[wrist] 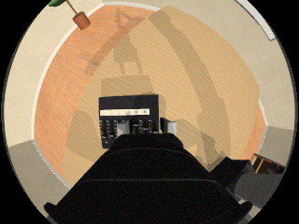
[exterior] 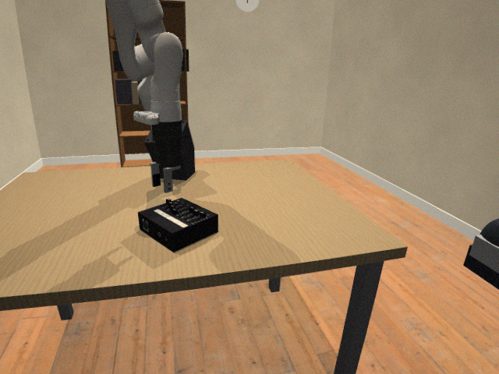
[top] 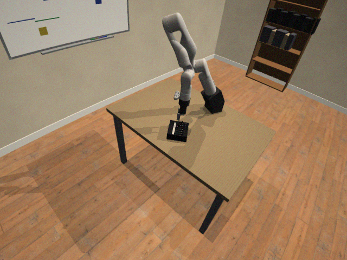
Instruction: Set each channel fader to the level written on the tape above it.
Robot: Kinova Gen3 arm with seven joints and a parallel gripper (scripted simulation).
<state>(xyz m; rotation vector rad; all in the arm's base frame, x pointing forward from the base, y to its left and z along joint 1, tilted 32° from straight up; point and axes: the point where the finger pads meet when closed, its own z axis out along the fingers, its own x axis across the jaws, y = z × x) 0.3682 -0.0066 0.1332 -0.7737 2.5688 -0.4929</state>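
Observation:
The black lighting desk (top: pixel 177 130) stands flat on the wooden table, with a white tape strip along one side and several fader caps in a row. It also shows in the exterior view (exterior: pixel 177 222) and in the wrist view (wrist: pixel 130 119). My gripper (exterior: pixel 161 178) is open and empty. It hangs a little above the table, just behind the desk's far end and apart from the faders; in the top view the gripper (top: pixel 180 114) is above the desk's far edge. The tape numbers and fader lines are too small to read.
The arm's black base (top: pixel 213 101) stands on the table behind the desk. A bookshelf (top: pixel 286 41) stands in the room's corner and a whiteboard (top: pixel 61 22) hangs on the wall. The table's near edge (exterior: pixel 201 277) is well in front of the desk.

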